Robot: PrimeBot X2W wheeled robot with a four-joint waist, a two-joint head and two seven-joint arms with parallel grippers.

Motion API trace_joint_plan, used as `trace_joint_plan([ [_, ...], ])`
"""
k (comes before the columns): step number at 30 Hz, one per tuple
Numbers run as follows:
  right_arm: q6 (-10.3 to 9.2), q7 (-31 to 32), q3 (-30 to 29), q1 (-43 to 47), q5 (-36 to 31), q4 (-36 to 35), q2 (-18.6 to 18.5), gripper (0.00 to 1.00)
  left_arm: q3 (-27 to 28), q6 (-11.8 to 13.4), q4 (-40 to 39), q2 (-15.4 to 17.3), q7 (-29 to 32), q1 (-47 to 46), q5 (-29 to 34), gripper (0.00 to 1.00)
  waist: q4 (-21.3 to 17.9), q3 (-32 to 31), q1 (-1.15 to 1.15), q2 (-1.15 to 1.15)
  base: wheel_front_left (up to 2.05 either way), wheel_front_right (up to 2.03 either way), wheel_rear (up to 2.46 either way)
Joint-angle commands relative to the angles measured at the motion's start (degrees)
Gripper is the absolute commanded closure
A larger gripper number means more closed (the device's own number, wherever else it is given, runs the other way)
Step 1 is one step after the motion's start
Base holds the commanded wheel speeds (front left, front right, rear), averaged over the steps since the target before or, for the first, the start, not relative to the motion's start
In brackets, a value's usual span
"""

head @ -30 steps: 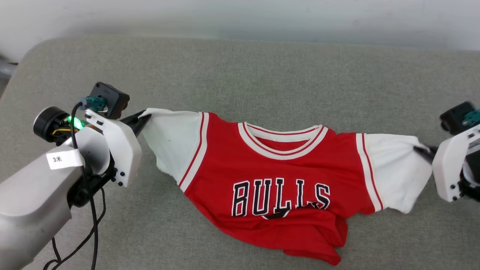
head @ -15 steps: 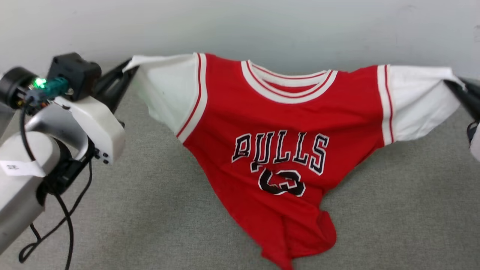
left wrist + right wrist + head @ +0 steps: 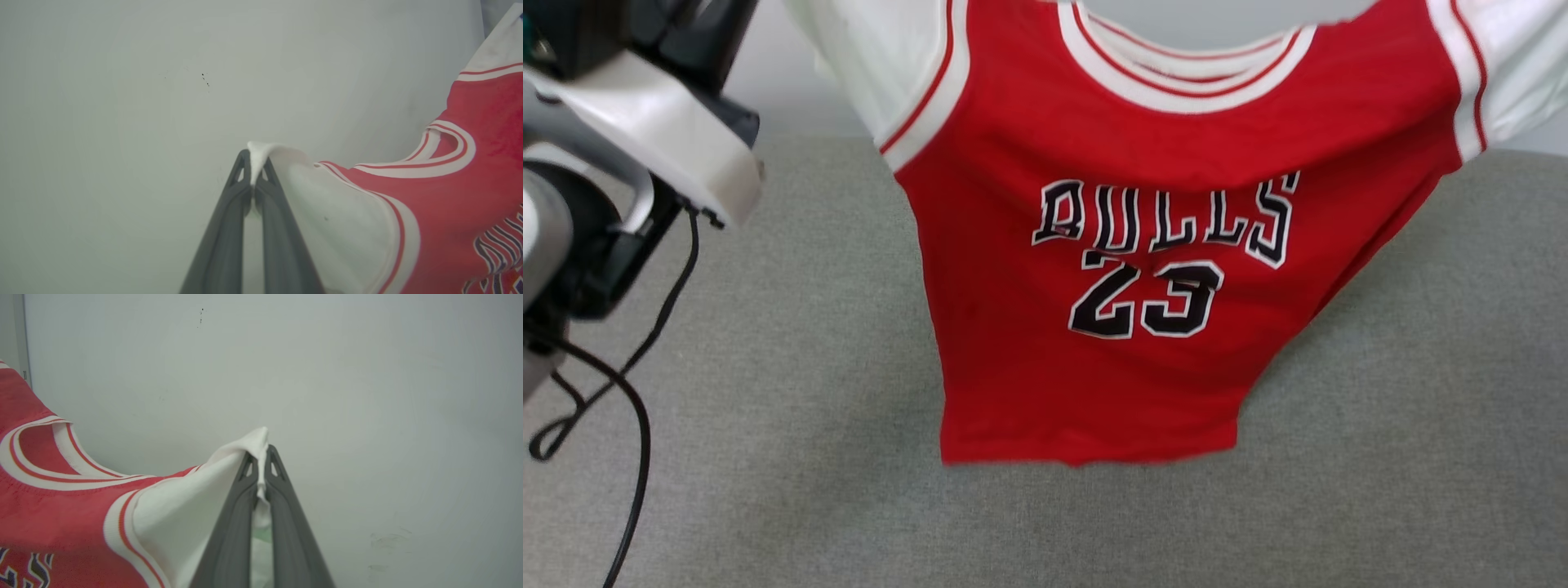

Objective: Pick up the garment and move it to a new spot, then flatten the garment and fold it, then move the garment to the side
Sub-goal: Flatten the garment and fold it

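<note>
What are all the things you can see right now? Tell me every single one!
garment: one, red with white sleeves and black "BULLS" and 23, hanging spread out over the grey surface, held up by both sleeve tips.
padded surface: one, grey, under the garment.
wall: one, pale grey, behind the garment.
cable: one, black, looping at the head view's lower left.
left arm casing: one, white, head view's upper left.
left gripper: one, dark grey, shut on one white sleeve tip.
right gripper: one, dark grey, shut on the other sleeve tip.

"BULLS" and "23" in black, white-outlined characters on the red garment [image 3: 1086, 245]
</note>
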Motion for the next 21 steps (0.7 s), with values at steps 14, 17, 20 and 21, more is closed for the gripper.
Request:
trace_joint_plan([
  [14, -0.09, 6.7, -3.1, -31.8, -10.5, 5.9, 7.2, 1.0, 5.0, -6.6, 17.1, -12.1, 0.7, -26.2, 2.8, 1.0, 0.3, 18.6, 0.0, 0.0, 0.0, 0.0, 0.0],
  [17, -0.09, 5.7, -1.6, -40.3, -12.4, 10.5, 8.3, 1.0, 5.9, -8.1, 22.6, -14.2, 0.2, -32.6, 3.6, 1.0, 0.2, 22.0, 0.0, 0.0, 0.0, 0.0, 0.0],
  [20, -0.09, 3.8, -0.1, -47.3, -14.0, 15.4, 9.3, 1.0, 6.6, -9.1, 27.7, -16.6, -0.9, -37.3, 3.9, 1.0, 0.3, 24.3, 0.0, 0.0, 0.0, 0.0, 0.0],
  [21, -0.09, 3.3, 0.4, -49.7, -14.3, 17.0, 9.5, 1.0, 6.8, -9.4, 28.9, -16.8, -1.0, -39.1, 4.4, 1.0, 0.3, 25.1, 0.0, 0.0, 0.0, 0.0, 0.0],
])
